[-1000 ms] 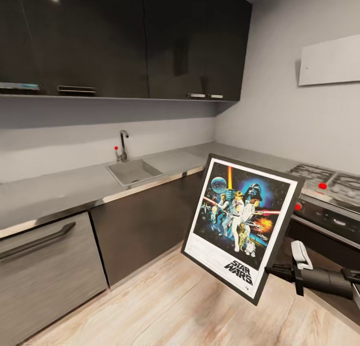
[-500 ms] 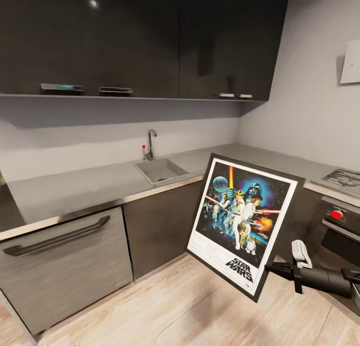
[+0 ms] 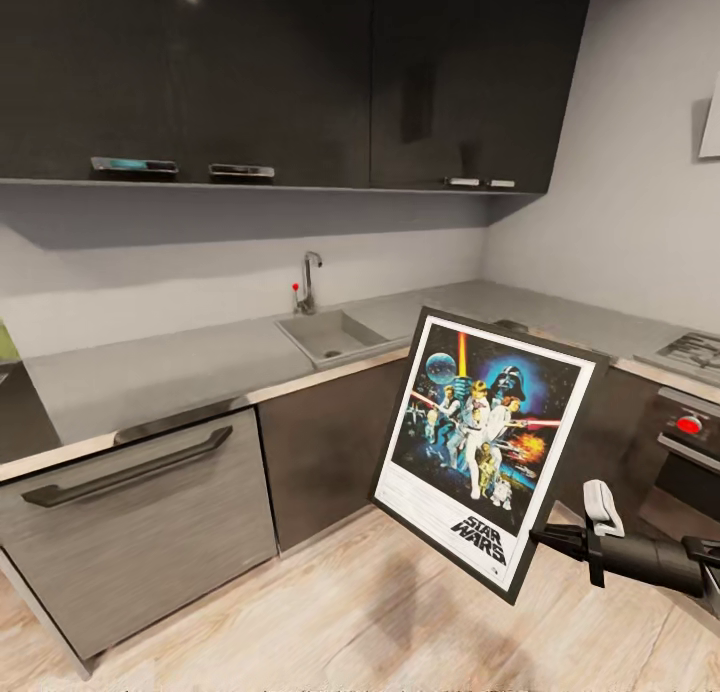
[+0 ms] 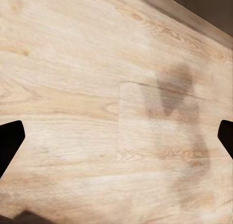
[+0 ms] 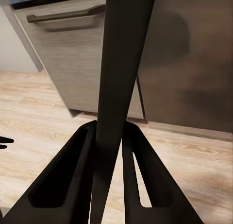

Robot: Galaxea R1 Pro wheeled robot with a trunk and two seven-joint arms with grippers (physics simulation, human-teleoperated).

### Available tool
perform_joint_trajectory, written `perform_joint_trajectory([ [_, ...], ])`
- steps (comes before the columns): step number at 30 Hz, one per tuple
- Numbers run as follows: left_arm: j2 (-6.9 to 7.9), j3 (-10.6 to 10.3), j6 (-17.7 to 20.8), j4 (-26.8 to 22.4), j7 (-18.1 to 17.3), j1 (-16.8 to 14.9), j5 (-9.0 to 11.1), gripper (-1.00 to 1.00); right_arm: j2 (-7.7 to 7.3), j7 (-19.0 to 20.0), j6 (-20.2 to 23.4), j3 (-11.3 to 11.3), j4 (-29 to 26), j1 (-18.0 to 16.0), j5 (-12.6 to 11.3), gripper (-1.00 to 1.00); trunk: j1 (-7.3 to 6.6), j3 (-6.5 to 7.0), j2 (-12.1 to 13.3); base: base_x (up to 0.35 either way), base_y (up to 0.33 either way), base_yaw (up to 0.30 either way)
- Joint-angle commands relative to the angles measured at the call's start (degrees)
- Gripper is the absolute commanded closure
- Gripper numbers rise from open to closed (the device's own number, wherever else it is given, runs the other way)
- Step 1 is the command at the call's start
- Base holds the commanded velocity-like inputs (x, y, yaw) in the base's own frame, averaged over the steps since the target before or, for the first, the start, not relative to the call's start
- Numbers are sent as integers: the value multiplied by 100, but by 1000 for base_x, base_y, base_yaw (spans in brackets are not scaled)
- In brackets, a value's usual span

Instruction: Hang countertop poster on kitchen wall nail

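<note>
The Star Wars poster (image 3: 480,442) hangs tilted in the air in front of the dark cabinets, held at its lower right edge by my right gripper (image 3: 545,538), which is shut on its thin black frame. In the right wrist view the frame's edge (image 5: 121,88) runs between the two black fingers (image 5: 68,180). The grey kitchen countertop (image 3: 170,367) with its sunken sink (image 3: 330,334) and tap (image 3: 308,280) runs behind the poster. My left gripper (image 4: 116,136) is open over bare wooden floor, its fingertips (image 4: 9,139) wide apart.
Dark upper cabinets (image 3: 280,72) hang over the worktop. A steel dishwasher front with a black handle (image 3: 130,467) stands at left. The hob (image 3: 695,352) and an oven with a red knob (image 3: 688,424) are at right. Wooden floor (image 3: 330,612) lies below.
The whole head view has shifted rightward, so the camera has turned left: sink and cabinets slide right, the hob leaves at the right edge. The poster stays in my right gripper.
</note>
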Motion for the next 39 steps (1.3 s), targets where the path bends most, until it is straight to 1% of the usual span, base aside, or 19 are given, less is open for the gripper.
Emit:
perform_joint_trajectory([
  [1, 1, -48, -26, -2, -6, -2, 35, -100, -1, 36, 85, -2, 1, -4, -23, 100, 0, -16, -4, 0, 3, 0],
  [6, 1, -48, -26, -2, -6, -2, 37, -100, -1, 36, 88, -2, 1, -4, -26, 100, 0, -56, -4, 0, 1, 0],
  [12, 1, -48, -25, -2, -6, -2, 38, -100, -1, 30, 91, -2, 1, -4, -30, 100, 0, -66, -4, 0, 3, 65],
  [25, 11, -40, -25, -2, -6, -2, 44, -100, -1, 26, 85, -2, 1, -4, -23, 100, 0, -68, -4, 0, 90, 260],
  [30, 24, -40, 13, -2, -6, -2, 44, -100, -1, 26, 85, -2, 1, -4, -23, 100, 0, -68, -4, 0, 227, 292],
  [32, 26, -40, 112, -2, -3, -2, 44, -100, -1, 27, 85, -2, 1, -4, -23, 100, 0, -68, -4, 0, 273, 210],
  [36, 46, -40, 256, -2, 2, -2, 45, -100, -1, 23, 85, -2, 1, -4, -23, 100, 0, -68, -4, 0, 283, 83],
  [39, 61, -40, 282, -2, 2, -2, 44, -100, -1, 25, 85, -2, 1, -4, -24, 100, 0, -68, -4, -2, 288, 24],
])
